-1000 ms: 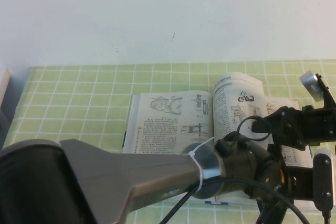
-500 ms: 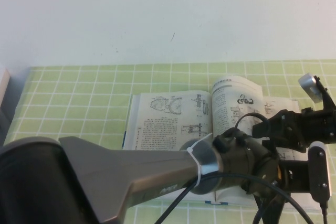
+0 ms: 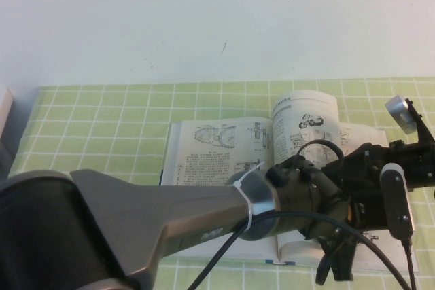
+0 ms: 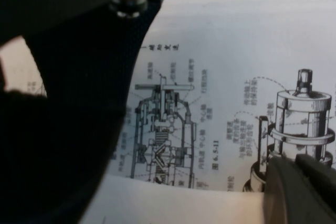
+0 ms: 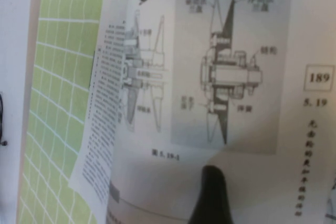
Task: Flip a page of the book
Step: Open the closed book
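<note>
The book [image 3: 217,151] lies open on the green checked table, showing text and machine drawings. One page [image 3: 304,115] of its right half stands lifted and curled above the spine side. My left arm reaches across the book from the lower left, and my left gripper [image 3: 334,263] hangs over the book's near right edge. In the left wrist view my left gripper [image 4: 302,190] is right against a printed page [image 4: 220,103]. My right arm [image 3: 391,161] comes in from the right; its gripper is hidden there. In the right wrist view my right gripper [image 5: 210,195] lies against page 189 [image 5: 236,77].
The green checked tablecloth [image 3: 102,120] spreads to the left of the book and behind it, up to a white wall [image 3: 204,25]. The left arm's thick link [image 3: 136,229] blocks the near left. A pale object [image 3: 4,110] sits at the far left edge.
My left wrist has shifted a little to the left over the book's right half. The lifted page now stands higher and more upright. The right arm has barely shifted.
</note>
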You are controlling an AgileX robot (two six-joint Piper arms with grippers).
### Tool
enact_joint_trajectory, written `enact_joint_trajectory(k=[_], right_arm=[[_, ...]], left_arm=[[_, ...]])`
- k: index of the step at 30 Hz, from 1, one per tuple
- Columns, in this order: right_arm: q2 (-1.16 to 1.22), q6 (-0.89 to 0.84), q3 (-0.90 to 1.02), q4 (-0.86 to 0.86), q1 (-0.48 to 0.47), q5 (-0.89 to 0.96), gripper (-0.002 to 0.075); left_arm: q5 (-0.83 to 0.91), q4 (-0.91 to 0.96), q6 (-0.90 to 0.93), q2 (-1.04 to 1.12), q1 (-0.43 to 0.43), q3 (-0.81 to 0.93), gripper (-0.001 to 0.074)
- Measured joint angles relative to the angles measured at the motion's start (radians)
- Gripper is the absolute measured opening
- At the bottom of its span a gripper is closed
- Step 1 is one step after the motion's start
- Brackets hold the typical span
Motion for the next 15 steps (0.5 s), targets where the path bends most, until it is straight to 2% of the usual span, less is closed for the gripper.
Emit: enact_joint_trajectory(k=[7,10,12,15], right_arm=[[0.000,0.000,0.000,0.000,0.000,0.060,0.0513],[0.000,-0.001,0.000,-0.001,0.000,0.084,0.0487],[0.000,-0.001,0.000,-0.009,-0.006,0.087,0.0421],[-0.004,-0.001,0.000,-0.037,-0.030,0.081,0.0262]], left_arm=[[0.002,0.007,-0.018,0.000,0.000,0.000,-0.0004],[0.004,0.007,-0.020,0.000,0.000,0.000,-0.0004],[0.004,0.007,-0.026,0.000,0.002,0.000,-0.0004],[0.005,0.007,-0.034,0.000,0.002,0.000,-0.0004]])
